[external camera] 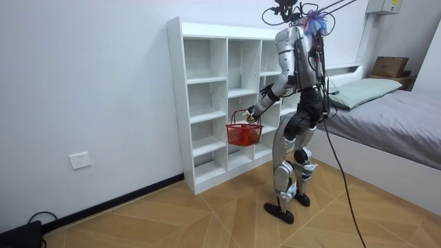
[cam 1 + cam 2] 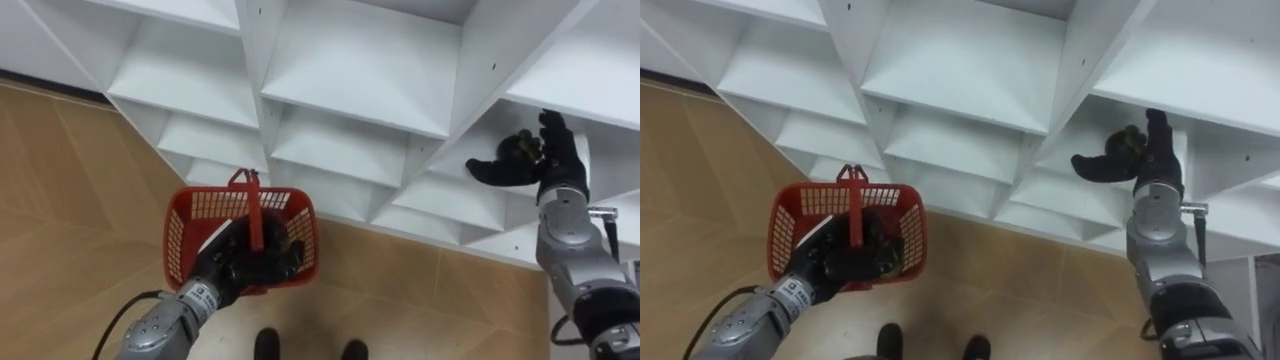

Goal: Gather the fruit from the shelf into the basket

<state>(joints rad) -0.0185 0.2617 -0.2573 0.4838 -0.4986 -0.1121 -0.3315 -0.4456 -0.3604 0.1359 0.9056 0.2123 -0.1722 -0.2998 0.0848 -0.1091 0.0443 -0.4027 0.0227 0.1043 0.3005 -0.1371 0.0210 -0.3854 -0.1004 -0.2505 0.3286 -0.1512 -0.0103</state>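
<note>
right hand (image 2: 553,158) spread wide beside dark fruit (image 2: 520,147) in closet (image 2: 350,60); looks light, maybe soft, cup its sides gently. left hand (image 2: 235,265) clasps red basket (image 2: 185,235) handle.

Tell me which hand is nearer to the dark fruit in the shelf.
Right. The right hand is at the dark fruit in the shelf compartment, thumb spread below it. The left hand is far off, low, holding the red basket.
</note>
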